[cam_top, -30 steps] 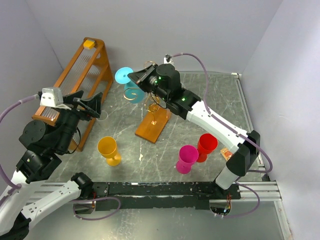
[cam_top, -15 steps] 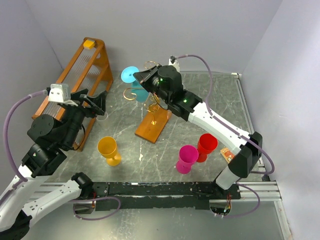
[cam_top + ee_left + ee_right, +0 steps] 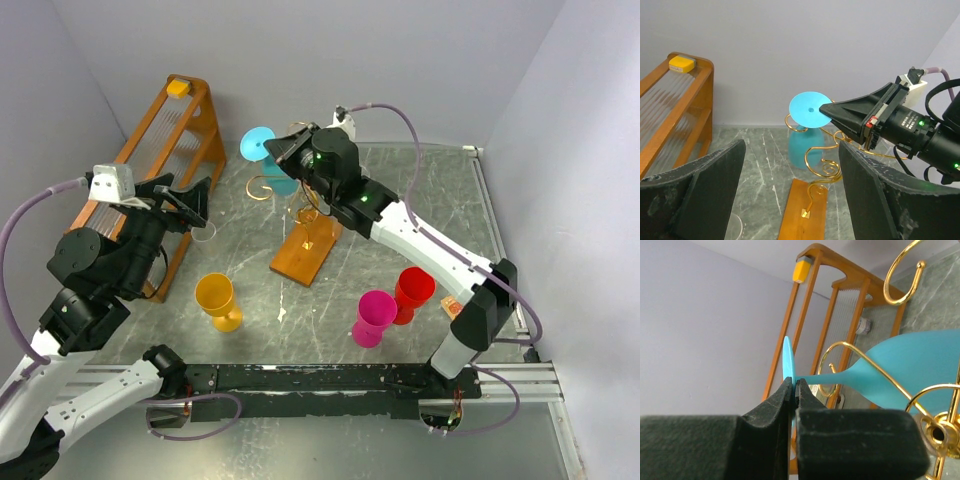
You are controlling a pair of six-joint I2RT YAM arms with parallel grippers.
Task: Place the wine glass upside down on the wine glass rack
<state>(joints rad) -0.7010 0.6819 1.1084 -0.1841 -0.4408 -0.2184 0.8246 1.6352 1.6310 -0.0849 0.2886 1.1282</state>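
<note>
The wine glass point(image 3: 279, 182) is cyan and hangs upside down, bowl low and round foot point(image 3: 809, 110) on top. My right gripper point(image 3: 281, 151) is shut on the edge of that foot, seen edge-on between its pads point(image 3: 795, 386). The wine glass rack point(image 3: 305, 254) has a brown wooden base and gold scroll arms point(image 3: 823, 166). One gold arm point(image 3: 858, 354) curves across the glass's stem; I cannot tell whether they touch. My left gripper point(image 3: 187, 204) hovers open at the left, well short of the rack, with nothing between its fingers point(image 3: 715, 190).
A tall orange wooden frame point(image 3: 168, 150) stands at the back left. A clear glass point(image 3: 205, 233) lies under the left gripper. A yellow cup point(image 3: 216, 298), a magenta cup point(image 3: 374, 316) and a red cup point(image 3: 413, 290) stand near the front.
The right gripper has carried the cyan glass slightly right and back, closer over the rack's arms. The left arm has shifted a little and stays open.
</note>
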